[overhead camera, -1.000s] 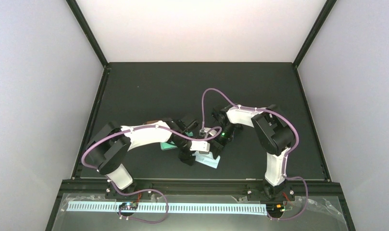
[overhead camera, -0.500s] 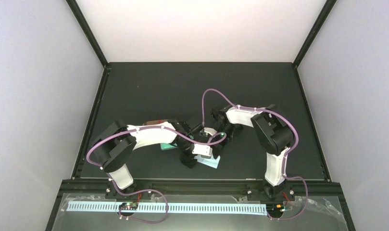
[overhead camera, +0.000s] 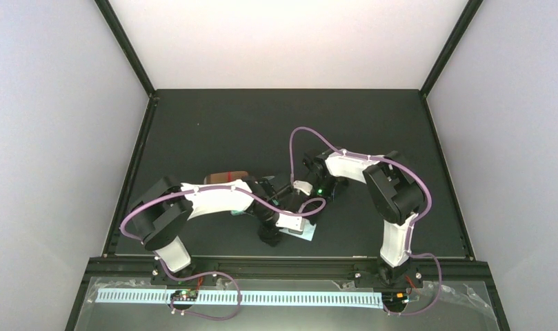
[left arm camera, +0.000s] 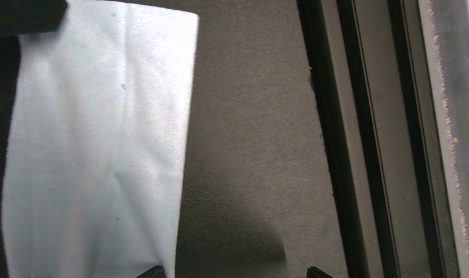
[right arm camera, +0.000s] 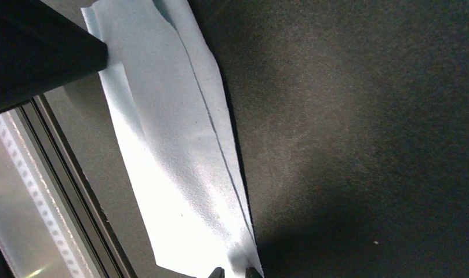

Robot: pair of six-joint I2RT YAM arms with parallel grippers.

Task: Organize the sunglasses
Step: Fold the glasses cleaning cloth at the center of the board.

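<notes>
Left arm has dropped nearer the front edge since a second ago, uncovering more of the tan case (overhead camera: 225, 177) behind its forearm. Right arm barely shifted.

Left hand (left arm camera: 234, 272) is wide, with nothing between the tips. It hovers over bare surface (left arm camera: 243, 145), just beside the light blue cloth (left arm camera: 93, 150), and the black front rail (left arm camera: 330, 145) is on its other side.

Right hand (right arm camera: 235, 272) is nearly closed, tips pinching a corner of that same cloth. From my right wrist view the cloth runs away from the tips as a long creased strip alongside the front rail.

From above, both wrists meet over the near middle of the surface, and only a sliver of cloth shows beside the left wrist.

Sunglasses: I cannot find them in any view. The crossed arms hide that patch of the surface, so I can't tell where they lie.
</notes>
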